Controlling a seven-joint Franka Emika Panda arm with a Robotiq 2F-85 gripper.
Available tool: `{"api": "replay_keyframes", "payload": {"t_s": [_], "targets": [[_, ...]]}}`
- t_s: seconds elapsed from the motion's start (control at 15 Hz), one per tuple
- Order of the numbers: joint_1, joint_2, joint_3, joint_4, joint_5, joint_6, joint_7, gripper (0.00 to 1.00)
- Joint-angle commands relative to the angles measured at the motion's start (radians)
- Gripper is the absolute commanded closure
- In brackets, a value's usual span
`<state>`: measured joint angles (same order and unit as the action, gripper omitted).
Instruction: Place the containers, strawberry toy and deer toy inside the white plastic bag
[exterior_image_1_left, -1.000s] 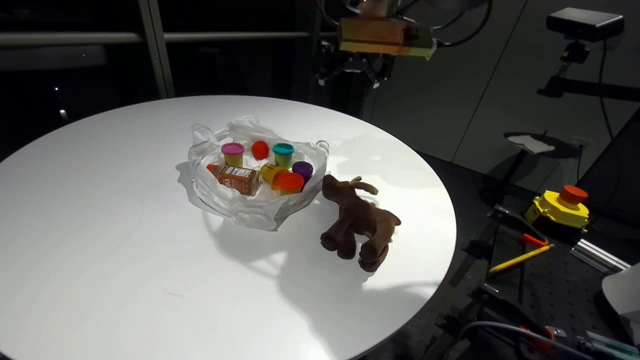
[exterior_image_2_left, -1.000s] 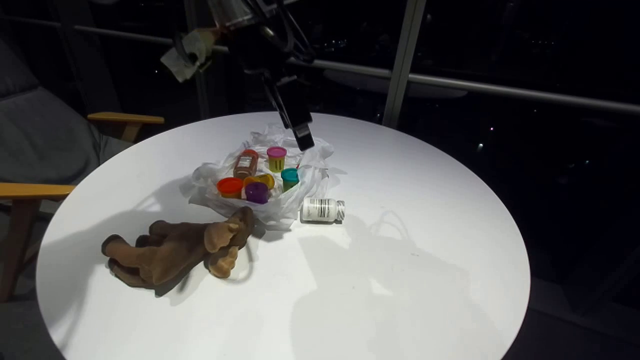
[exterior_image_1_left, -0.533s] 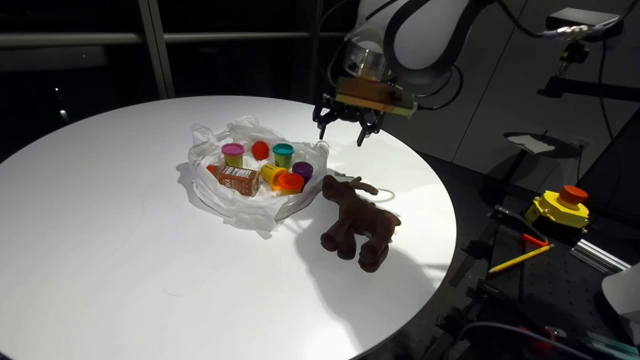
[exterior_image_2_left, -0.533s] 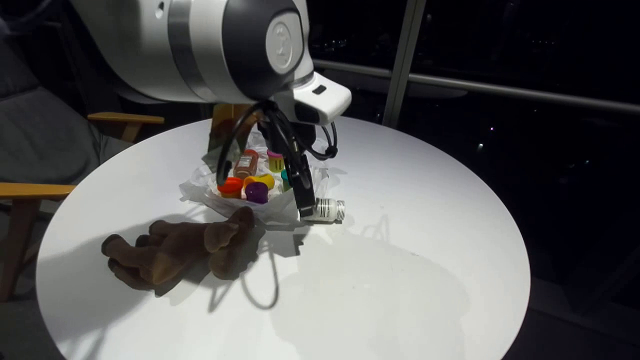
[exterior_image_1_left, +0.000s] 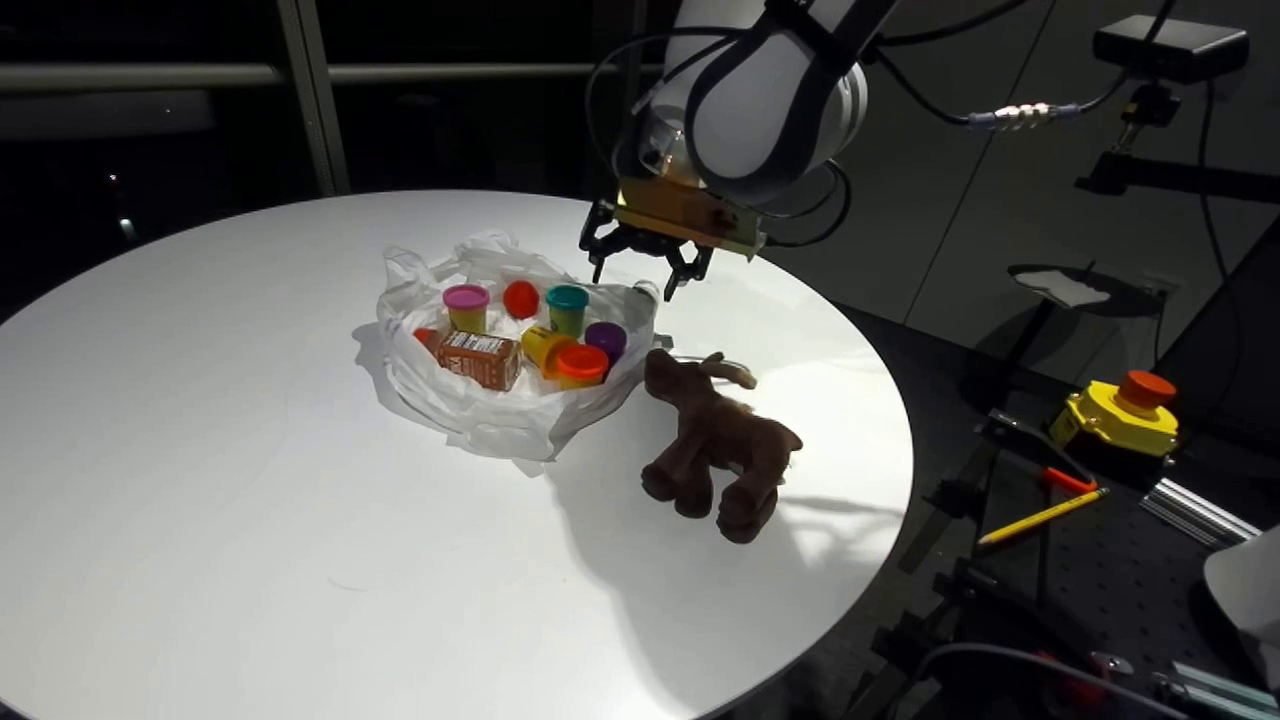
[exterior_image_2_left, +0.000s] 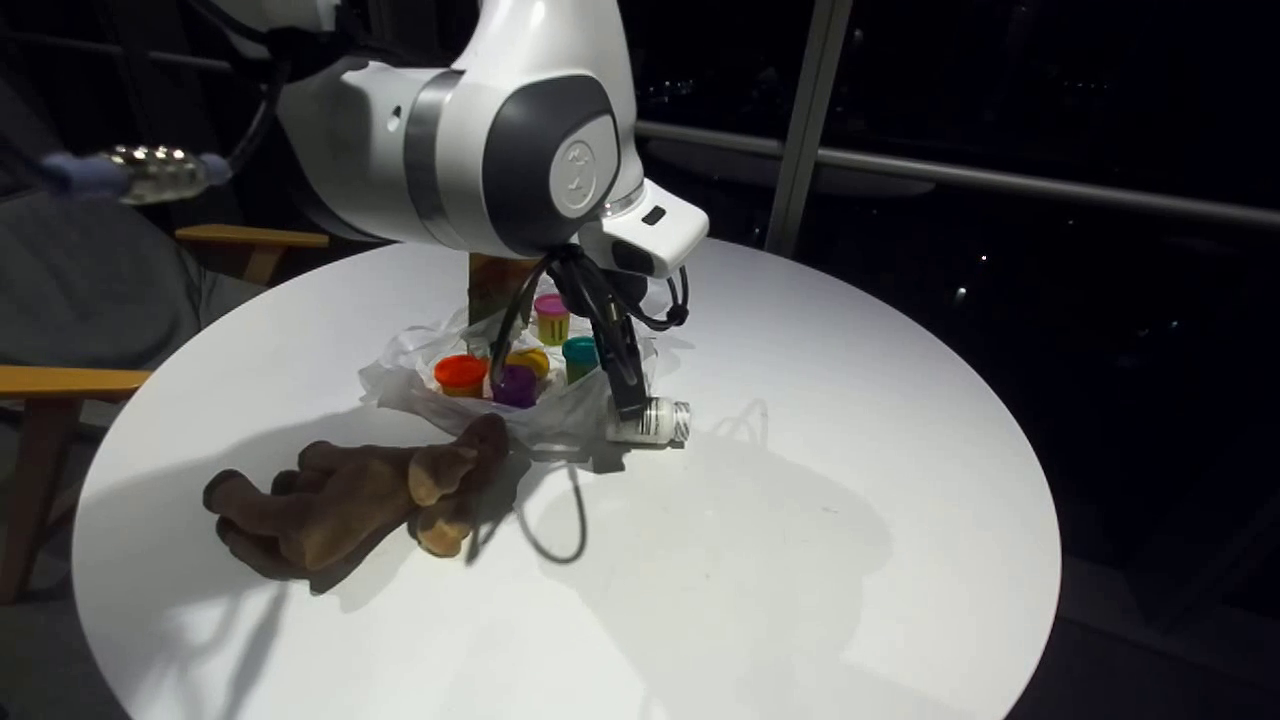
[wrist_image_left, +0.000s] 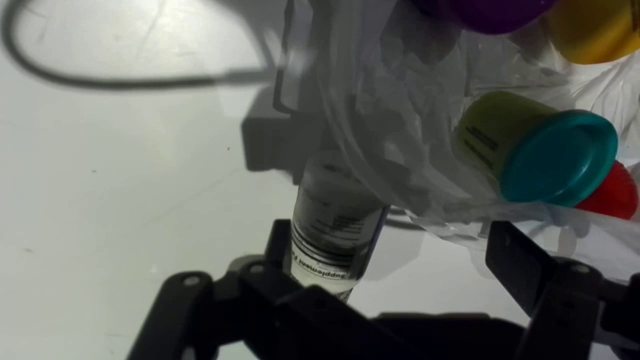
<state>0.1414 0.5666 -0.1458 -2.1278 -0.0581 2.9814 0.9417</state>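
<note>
White plastic bag, open, below-left of the jaws in an exterior view. Inside it, left to right toward the jaws: pink-lidded tub, brown bottle, strawberry toy, yellow tub (tipped), teal-lidded tub, orange-lidded tub, purple tub. Then gripper, jaws wide. White bottle on its side under the jaws, beside the bag; contact with either, can't tell. Deer toy below-right of the jaws, on the table, outside the bag, muzzle near the rim; touching or apart, can't tell.
</note>
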Motion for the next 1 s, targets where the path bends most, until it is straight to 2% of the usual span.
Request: {"api": "replay_keyframes", "payload": {"t_s": [0.0, 0.4, 0.47, 0.53, 0.73, 0.8, 0.93], "targets": [[0.011, 0.031, -0.014, 0.027, 0.076, 0.025, -0.051, 0.0], [0.027, 0.089, -0.058, 0.058, 0.126, 0.012, -0.056, 0.0], [0.027, 0.094, -0.061, 0.061, 0.129, 0.019, -0.057, 0.25], [0.035, 0.098, -0.071, 0.064, 0.129, 0.019, -0.052, 0.25], [0.043, 0.072, -0.069, 0.033, 0.13, 0.037, -0.064, 0.49], [0.028, 0.052, -0.042, 0.012, 0.135, 0.053, -0.082, 0.58], [0.091, 0.003, -0.082, -0.054, 0.12, 0.08, -0.07, 0.73]]}}
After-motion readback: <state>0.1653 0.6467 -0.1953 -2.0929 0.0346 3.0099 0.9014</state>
